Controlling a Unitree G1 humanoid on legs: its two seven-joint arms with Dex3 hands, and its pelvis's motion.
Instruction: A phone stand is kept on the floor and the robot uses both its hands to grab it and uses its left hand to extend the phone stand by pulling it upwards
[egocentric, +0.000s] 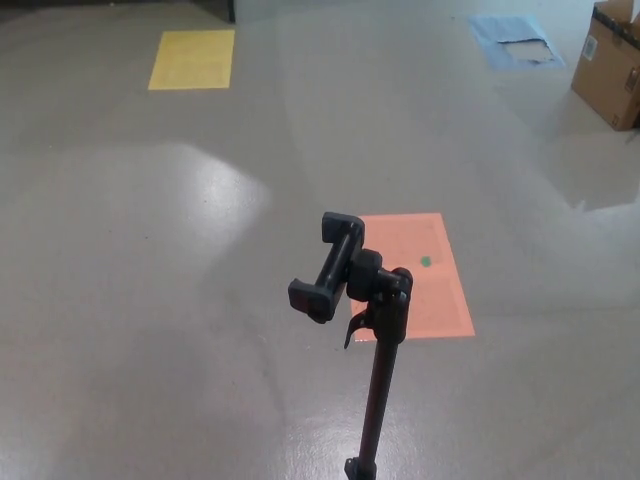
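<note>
A black phone stand rises from the bottom edge of the head view, its pole upright and slightly tilted. At its top sits an empty phone clamp, angled to the left, joined to the pole by a ball head with a small lever. The stand's base is out of the picture below. Neither of my hands shows in the view.
An orange sheet with a small green dot lies on the grey floor behind the stand. A yellow sheet lies far left, a blue one far right, and a cardboard box stands at the right edge.
</note>
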